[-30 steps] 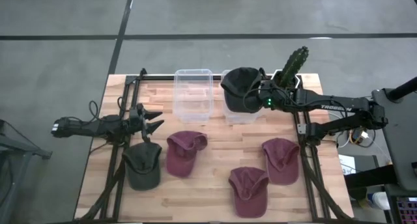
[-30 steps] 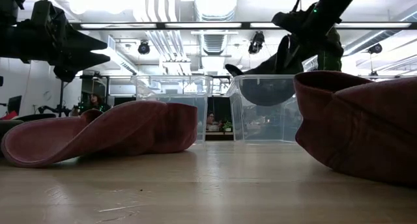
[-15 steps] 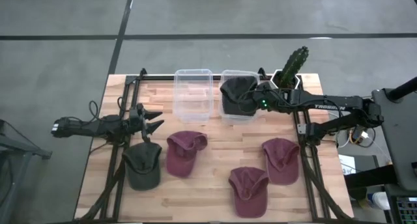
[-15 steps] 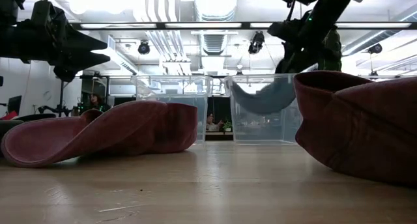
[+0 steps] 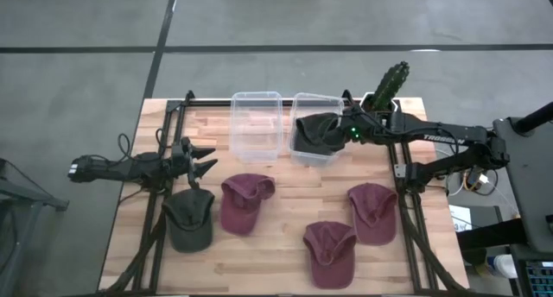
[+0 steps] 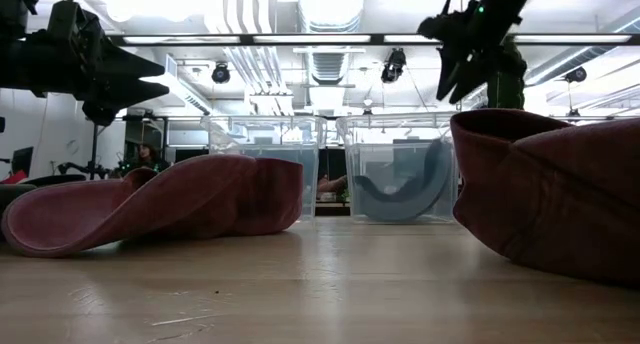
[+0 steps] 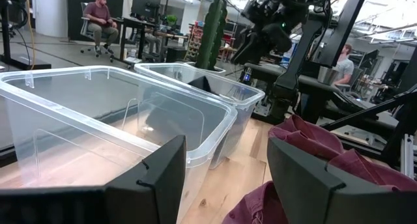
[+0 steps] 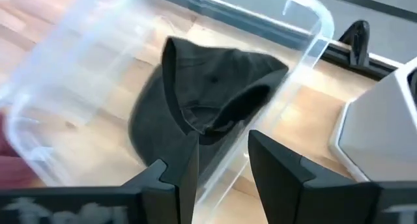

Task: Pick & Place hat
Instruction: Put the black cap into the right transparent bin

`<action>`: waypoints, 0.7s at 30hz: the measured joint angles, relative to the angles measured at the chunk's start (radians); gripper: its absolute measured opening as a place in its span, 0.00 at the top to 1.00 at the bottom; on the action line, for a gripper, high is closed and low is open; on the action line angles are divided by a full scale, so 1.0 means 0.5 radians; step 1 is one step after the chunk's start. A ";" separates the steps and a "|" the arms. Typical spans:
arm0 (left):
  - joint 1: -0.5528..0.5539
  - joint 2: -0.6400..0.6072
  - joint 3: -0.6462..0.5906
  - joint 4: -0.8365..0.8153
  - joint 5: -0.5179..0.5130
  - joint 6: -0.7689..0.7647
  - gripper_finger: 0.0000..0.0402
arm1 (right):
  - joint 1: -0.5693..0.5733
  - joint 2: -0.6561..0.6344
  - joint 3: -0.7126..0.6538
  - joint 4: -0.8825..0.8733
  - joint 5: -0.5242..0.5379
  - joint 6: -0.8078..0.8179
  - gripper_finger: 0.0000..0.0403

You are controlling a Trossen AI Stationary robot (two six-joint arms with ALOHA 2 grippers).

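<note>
Nearest the front edge of the wooden table (image 5: 276,262) lies a maroon cap (image 5: 329,252), with a second maroon cap (image 5: 373,211) just beyond it toward the right side and a third maroon cap (image 5: 244,201) left of the middle. Beside that third one, at the left, a dark green cap (image 5: 189,219) rests on the boards. Just above and behind this dark cap hovers the left pincer (image 5: 204,160), its two fingers spread apart and holding nothing, pointing toward the centre of the table. Farther back stand two clear plastic bins side by side: the left bin (image 5: 256,124) shows only bare boards through its bottom, while the right bin (image 5: 314,103) contains a dark green hat (image 5: 315,133), crumpled, with its brim curled against the bin wall. The right pincer (image 5: 349,130) hangs over the right rim of that bin, above the hat, fingers parted and free of the fabric; in the low view it (image 6: 452,56) sits well above the hat (image 6: 400,189) lying in the bin's bottom. Behind the right arm, at the table's far corner, stands a green cactus (image 5: 388,86).
</note>
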 joint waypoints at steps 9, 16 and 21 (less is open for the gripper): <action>0.000 0.000 0.000 -0.001 0.000 -0.007 0.48 | 0.320 0.000 0.271 -0.363 -0.273 -0.049 0.73; 0.000 0.000 0.000 0.000 0.000 -0.007 0.48 | 0.777 0.000 0.320 -0.626 -0.296 0.447 0.78; -0.002 0.000 0.000 -0.001 0.000 -0.007 0.48 | 1.073 0.004 0.298 -0.641 -0.296 0.812 0.80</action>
